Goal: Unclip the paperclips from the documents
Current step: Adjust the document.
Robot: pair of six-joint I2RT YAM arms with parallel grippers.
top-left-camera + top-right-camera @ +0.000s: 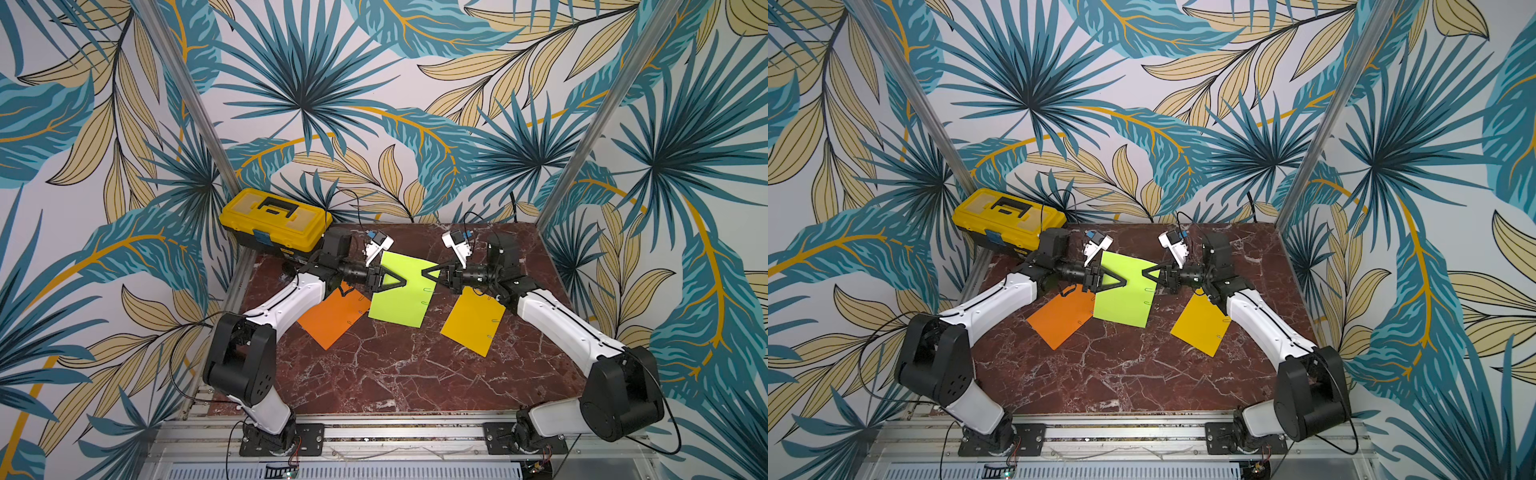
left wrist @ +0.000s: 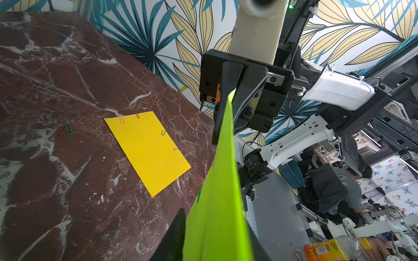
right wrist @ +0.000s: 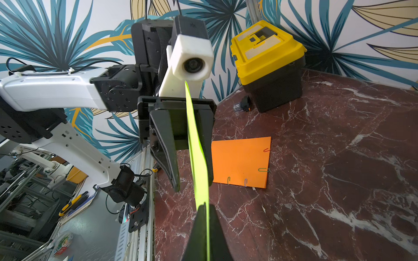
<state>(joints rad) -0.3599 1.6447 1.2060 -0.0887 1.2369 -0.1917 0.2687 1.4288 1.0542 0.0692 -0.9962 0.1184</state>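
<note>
- While it is held up off the desk [image 1: 395, 374] at the far middle, the lime green document [image 1: 399, 301] is tilted, its long axis running from far to near.
- Two paperclips [image 1: 426, 290] are clipped on its right-hand long edge.
- That edge is pinched by the right jaws, pressed together on the paper.
- The left jaws are spread part-way, with the sheet passed between them.
- The orange document [image 1: 332, 320] and the yellow document [image 1: 473, 320] are laid flat on either side, paperclips attached.

2 white-shelled arms [image 1: 286, 303] with bulky black joint housings [image 1: 239, 361].
</note>
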